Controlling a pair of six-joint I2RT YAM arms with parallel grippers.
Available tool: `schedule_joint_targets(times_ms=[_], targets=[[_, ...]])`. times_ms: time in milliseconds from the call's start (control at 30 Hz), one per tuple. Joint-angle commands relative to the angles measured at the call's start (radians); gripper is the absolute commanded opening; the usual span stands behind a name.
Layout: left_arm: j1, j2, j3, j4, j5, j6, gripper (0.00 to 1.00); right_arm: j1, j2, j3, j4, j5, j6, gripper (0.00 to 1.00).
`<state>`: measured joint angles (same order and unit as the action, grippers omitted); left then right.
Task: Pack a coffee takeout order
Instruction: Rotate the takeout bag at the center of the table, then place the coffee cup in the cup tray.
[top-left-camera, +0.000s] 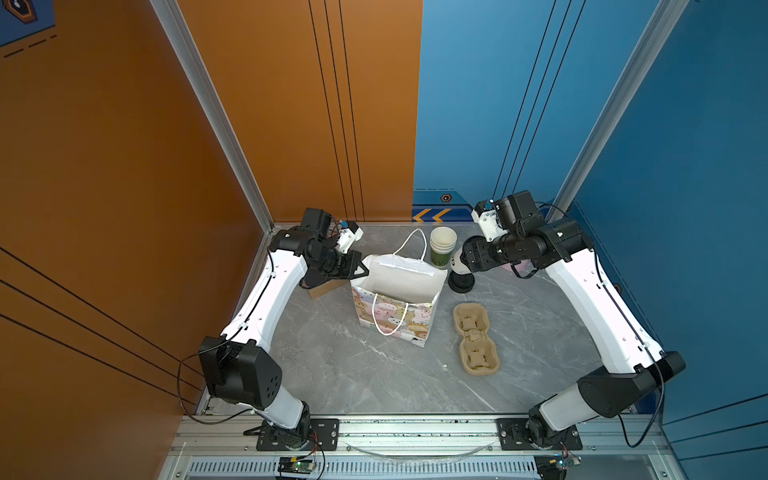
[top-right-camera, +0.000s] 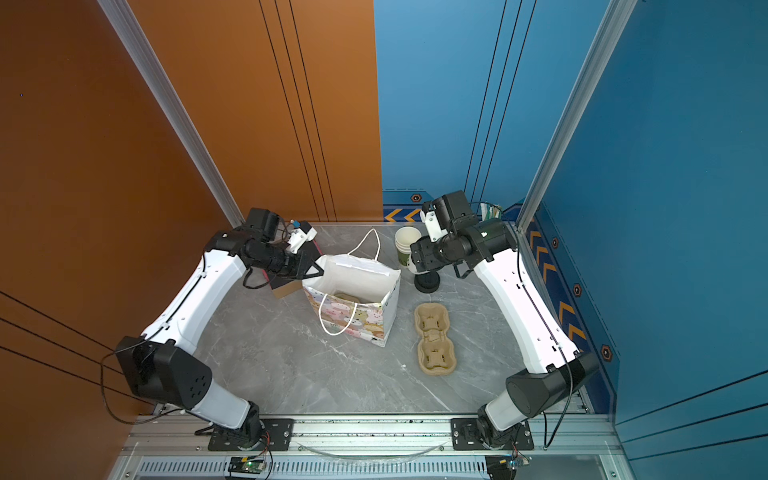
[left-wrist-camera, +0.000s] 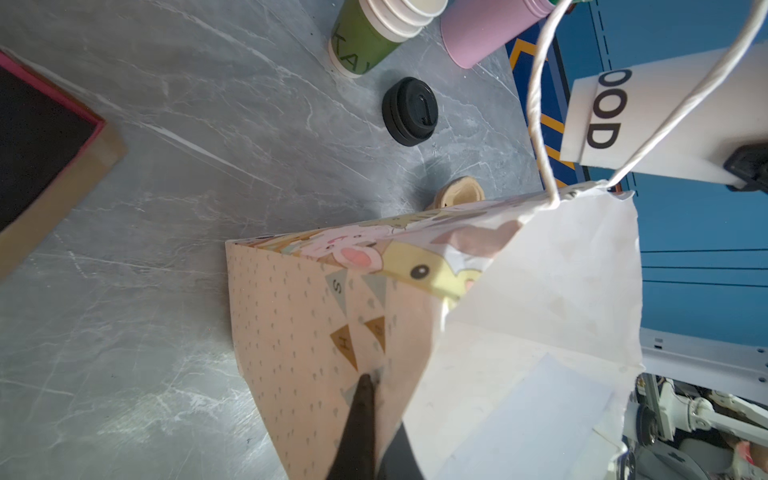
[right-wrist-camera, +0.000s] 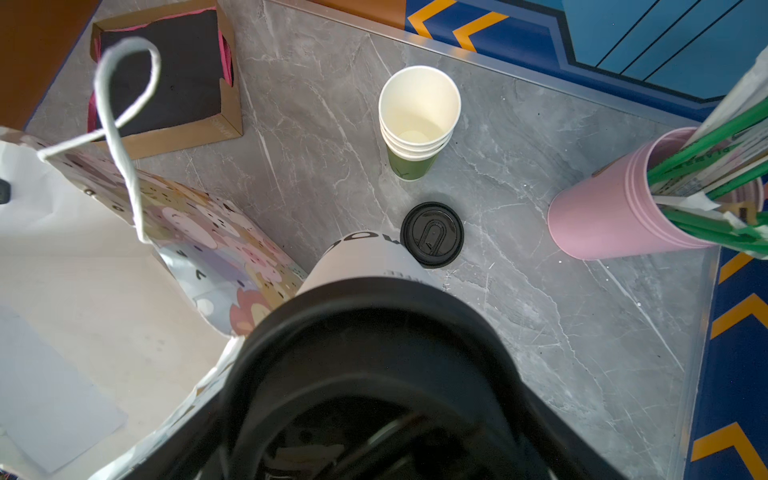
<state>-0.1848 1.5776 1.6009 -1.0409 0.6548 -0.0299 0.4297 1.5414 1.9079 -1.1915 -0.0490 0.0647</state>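
The grey marble-look tabletop (top-left-camera: 332, 374) carries six things. A patterned gift bag (top-left-camera: 415, 322) stands open near the middle, with a two-cup pulp carrier (top-left-camera: 476, 338) lying near it. Towards the back are a cardboard napkin box (top-left-camera: 322, 289), a cup stack with a green bottom cup (top-left-camera: 443, 245), stacked black lids (top-left-camera: 461, 283) and, seen from the right wrist, a pink cup of straws (right-wrist-camera: 615, 216).

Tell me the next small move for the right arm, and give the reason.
Probably shift the right gripper sideways until the lidded cup hangs over the open mouth of the paper bag. The cup is gripped off the table, beside the bag, while the left gripper pinches the bag's side wall, steadying it.
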Motion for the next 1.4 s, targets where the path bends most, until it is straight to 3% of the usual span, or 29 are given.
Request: schedule_joint_targets(times_ms=[0,233,567,700,1367], targets=[[-0.004,0.010,0.042,-0.072,0.057,0.059,0.00,0.014,-0.035,0.048,-0.044,0.022,-0.025,0.88],[-0.027,0.008,0.065,-0.073,-0.038,0.064,0.01,0.042,-0.041,0.115,-0.083,0.034,-0.039,0.88],[-0.078,0.009,0.096,-0.074,-0.203,0.045,0.27,0.095,-0.032,0.198,-0.100,0.013,-0.047,0.87],[-0.084,0.002,0.105,-0.072,-0.224,0.045,0.32,0.126,-0.023,0.213,-0.103,0.006,-0.051,0.87],[-0.111,0.012,0.108,-0.072,-0.253,0.042,0.30,0.265,0.039,0.308,-0.159,-0.032,-0.055,0.87]])
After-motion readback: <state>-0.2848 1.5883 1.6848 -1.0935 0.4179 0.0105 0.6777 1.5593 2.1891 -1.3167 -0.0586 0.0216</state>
